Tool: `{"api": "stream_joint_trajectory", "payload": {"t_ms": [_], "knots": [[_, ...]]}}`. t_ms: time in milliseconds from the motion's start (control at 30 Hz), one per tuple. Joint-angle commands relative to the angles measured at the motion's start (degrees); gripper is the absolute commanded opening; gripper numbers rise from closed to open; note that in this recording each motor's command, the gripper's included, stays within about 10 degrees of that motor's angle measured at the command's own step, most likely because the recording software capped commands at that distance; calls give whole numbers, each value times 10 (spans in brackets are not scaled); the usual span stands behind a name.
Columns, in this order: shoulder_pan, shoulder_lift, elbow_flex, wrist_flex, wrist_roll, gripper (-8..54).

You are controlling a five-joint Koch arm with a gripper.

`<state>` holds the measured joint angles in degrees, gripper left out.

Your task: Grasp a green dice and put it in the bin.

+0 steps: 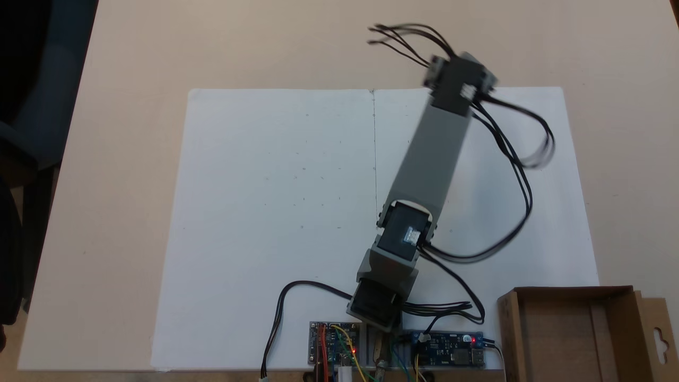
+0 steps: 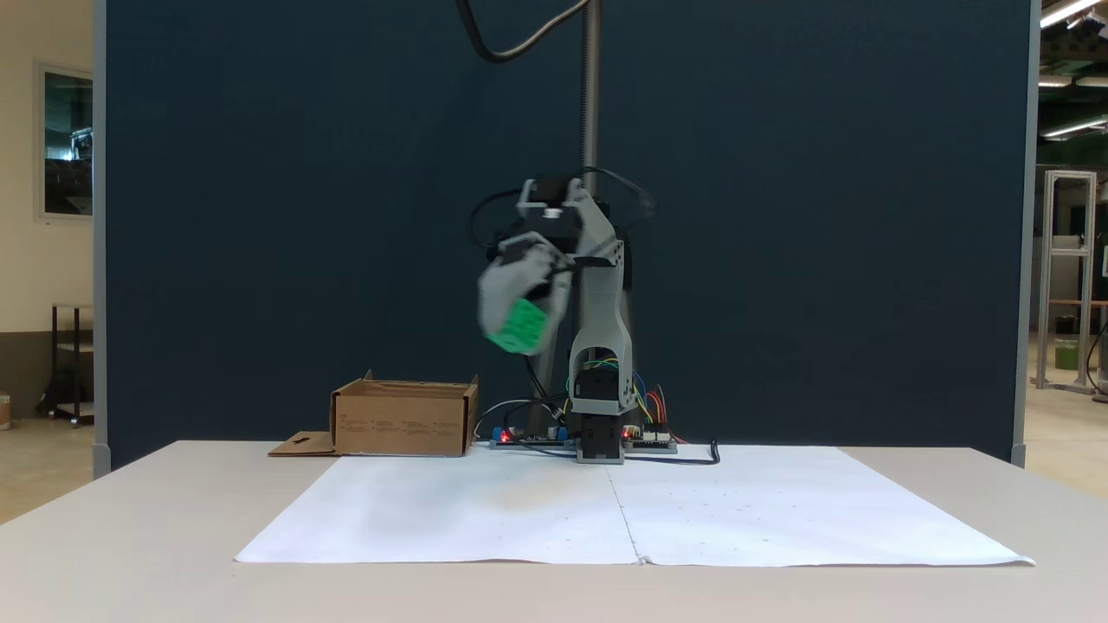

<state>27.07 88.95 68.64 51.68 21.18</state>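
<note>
**Dice in the jaws, held high above the table**

Reading my front-facing fixed view from left to right, I first meet the bin (image 2: 403,418), a low brown cardboard box sitting on the table (image 2: 130,519) just off the left corner of the white paper sheet (image 2: 623,510). Its flap (image 2: 303,444) lies flat on the table to its left. From that angle I cannot see inside. In my top-down fixed view the bin (image 1: 570,331) sits at the lower right, beside the electronics boards (image 1: 448,347), and what I can see of its floor is bare cardboard, with the slotted flap (image 1: 659,334) out on the far right.

Moving right in the front view, I come to the gripper (image 2: 519,324), blurred, hanging high in the air above the table. It is clamped on the green dice (image 2: 519,327), which shows as a bright green block between the grey fingers (image 2: 495,298), tilted. The dice is clear of the table and well above the bin's rim, sitting to the right of the bin and not over it.

Right again stands the arm's upright column (image 2: 599,346) on its base, wires trailing around it. In the top-down view the arm (image 1: 432,154) stretches up and to the right over the paper, its far end blurred, and it hides the dice from me there.
</note>
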Motion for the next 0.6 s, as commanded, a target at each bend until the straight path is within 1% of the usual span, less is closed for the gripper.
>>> {"api": "stream_joint_trajectory", "payload": {"t_ms": [0, 233, 467, 567], "knots": [[61, 60, 2, -34, -67, 119], [258, 69, 4, -26, -125, 119], [410, 69, 4, 14, -160, 119], [479, 62, 4, 35, -196, 118]]}}
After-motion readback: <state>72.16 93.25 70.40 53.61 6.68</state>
